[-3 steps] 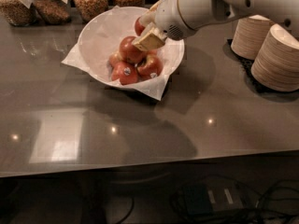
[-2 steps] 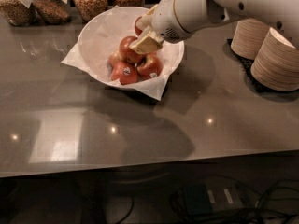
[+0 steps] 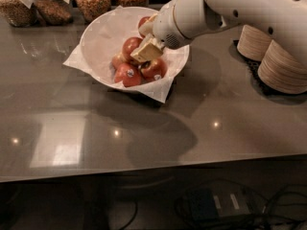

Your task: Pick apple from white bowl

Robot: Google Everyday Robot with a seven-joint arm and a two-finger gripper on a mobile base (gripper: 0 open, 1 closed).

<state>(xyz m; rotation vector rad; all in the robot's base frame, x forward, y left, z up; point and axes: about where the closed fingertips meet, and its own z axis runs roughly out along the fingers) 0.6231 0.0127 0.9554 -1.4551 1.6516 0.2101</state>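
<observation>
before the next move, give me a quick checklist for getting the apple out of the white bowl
1. Gripper inside the large round white paper-lined bowl: ok, low among the fruit.
2. Gripper lined up with the glossy red unstickered apple: ok, at its right side.
3. Firm hold on that apple: not ok, the gripper is part open.
4. Apple lifted off the pile: not ok, it sits in the bowl.
5. Front red apple with a white sticker out of the way: ok, it lies lower, nearer the camera.
</observation>
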